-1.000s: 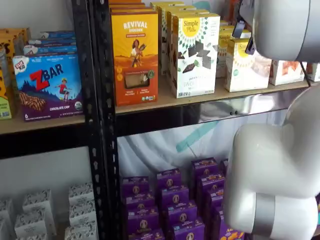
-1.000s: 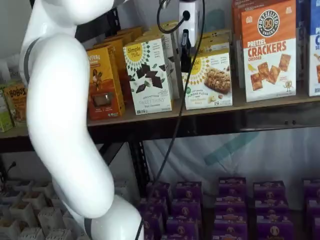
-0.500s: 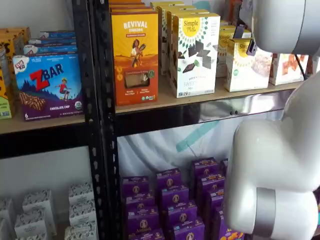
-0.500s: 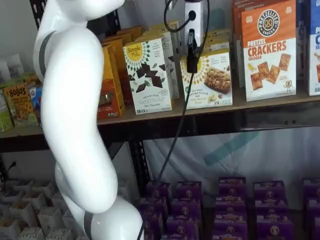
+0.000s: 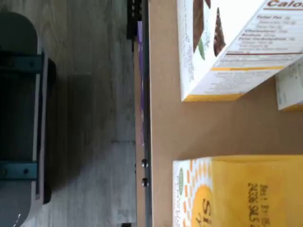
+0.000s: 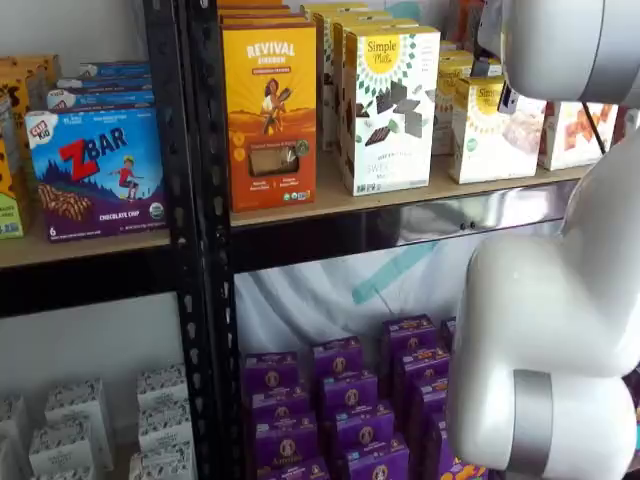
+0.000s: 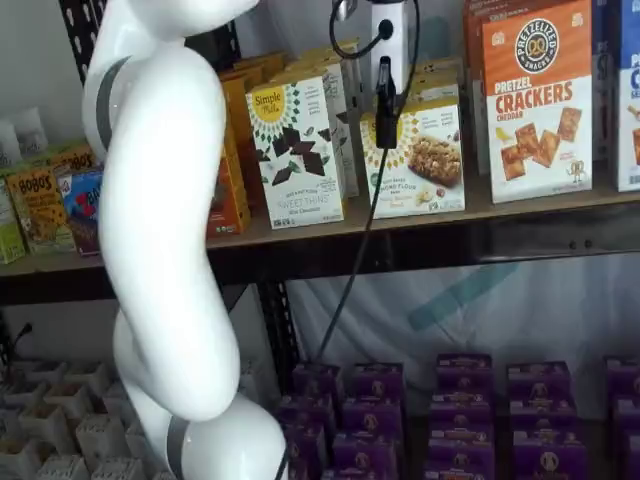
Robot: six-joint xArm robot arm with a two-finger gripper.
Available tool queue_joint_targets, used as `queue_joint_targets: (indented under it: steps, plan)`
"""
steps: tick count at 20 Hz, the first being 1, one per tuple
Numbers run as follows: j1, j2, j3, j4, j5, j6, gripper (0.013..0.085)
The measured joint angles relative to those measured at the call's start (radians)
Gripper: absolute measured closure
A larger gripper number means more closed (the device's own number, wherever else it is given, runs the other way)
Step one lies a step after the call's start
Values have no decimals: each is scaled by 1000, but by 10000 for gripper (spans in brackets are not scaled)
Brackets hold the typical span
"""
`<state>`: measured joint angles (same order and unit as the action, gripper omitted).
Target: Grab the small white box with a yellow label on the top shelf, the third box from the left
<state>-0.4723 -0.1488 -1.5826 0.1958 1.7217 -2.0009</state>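
The small white box (image 7: 425, 160) with its yellow sunburst stands on the top shelf (image 7: 530, 203) between a taller white box with dark chocolate squares (image 7: 297, 150) and an orange-and-white cracker box (image 7: 537, 100). My gripper (image 7: 386, 132) hangs from above just in front of the small box's left part. Only one black finger (image 7: 385, 100) shows, side-on, with a cable beside it and no box held. In a shelf view the small white box (image 6: 490, 135) is partly covered by the white arm. The wrist view shows the box's yellow face (image 5: 236, 191) close below, standing on the tan board.
An orange Revival box (image 6: 270, 110) stands left of the taller white box (image 6: 390, 105). The white arm (image 7: 160, 230) fills the left foreground. Purple boxes (image 7: 460, 410) fill the lower shelf. A dark metal rail (image 5: 144, 118) edges the shelf board in the wrist view.
The gripper has shifted slightly right and down in front of the small white box. The arm's large links have swung right. The boxes have not moved.
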Motion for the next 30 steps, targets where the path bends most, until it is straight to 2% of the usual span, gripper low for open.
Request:
queue_joint_targets:
  steps: [11,30]
  plan:
    - [16,16,-24,-34,34,11,130]
    - [33,4,-21,-49,46,26,130]
